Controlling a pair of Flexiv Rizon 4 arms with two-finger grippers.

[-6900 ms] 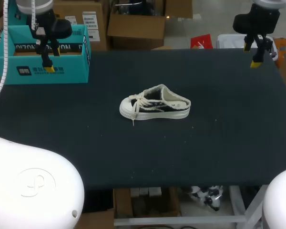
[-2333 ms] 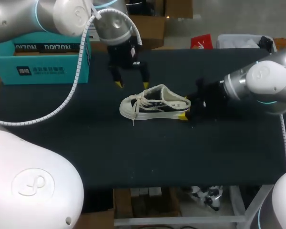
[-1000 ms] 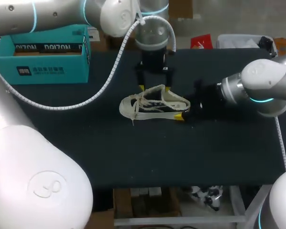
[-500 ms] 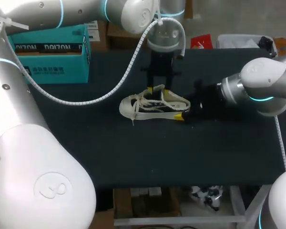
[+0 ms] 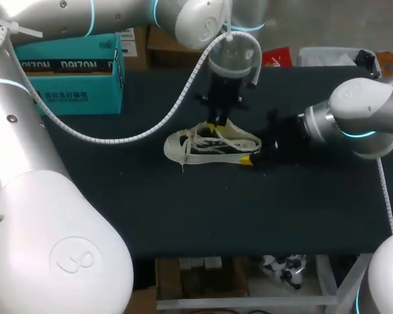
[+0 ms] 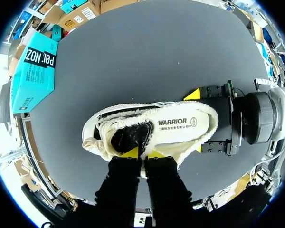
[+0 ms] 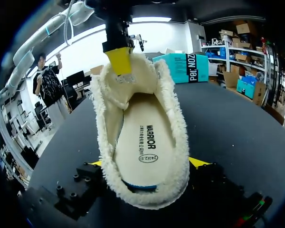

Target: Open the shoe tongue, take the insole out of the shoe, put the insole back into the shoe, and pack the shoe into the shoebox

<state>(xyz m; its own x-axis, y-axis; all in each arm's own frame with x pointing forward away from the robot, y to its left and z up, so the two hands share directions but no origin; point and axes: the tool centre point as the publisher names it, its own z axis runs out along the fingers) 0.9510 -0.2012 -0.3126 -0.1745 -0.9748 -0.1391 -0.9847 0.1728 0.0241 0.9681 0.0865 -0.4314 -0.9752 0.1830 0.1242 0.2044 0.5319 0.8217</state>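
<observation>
A black-and-white shoe [image 5: 213, 144] with a fleecy cream lining lies on its sole mid-table, toe to the left. Its cream insole [image 6: 180, 126] lies inside it. My left gripper [image 5: 217, 123] comes down from above and is shut on the shoe tongue [image 6: 143, 142], its yellow tips pinched on the tongue's edge. My right gripper [image 5: 254, 153] sits low at the heel, open, with one yellow fingertip [image 7: 198, 162] on each side of the heel. The teal shoebox [image 5: 65, 75] stands at the table's far left.
The dark table [image 5: 183, 209] stretches bare in front of the shoe. The loose laces [image 5: 191, 140] trail over the toe towards the left. My left arm's white cable [image 5: 164, 121] hangs over the table behind the shoe.
My left gripper has moved far right and down over the shoe's opening and its fingers have closed on the tongue. The right arm has moved down to the heel and the shoe has stayed put.
</observation>
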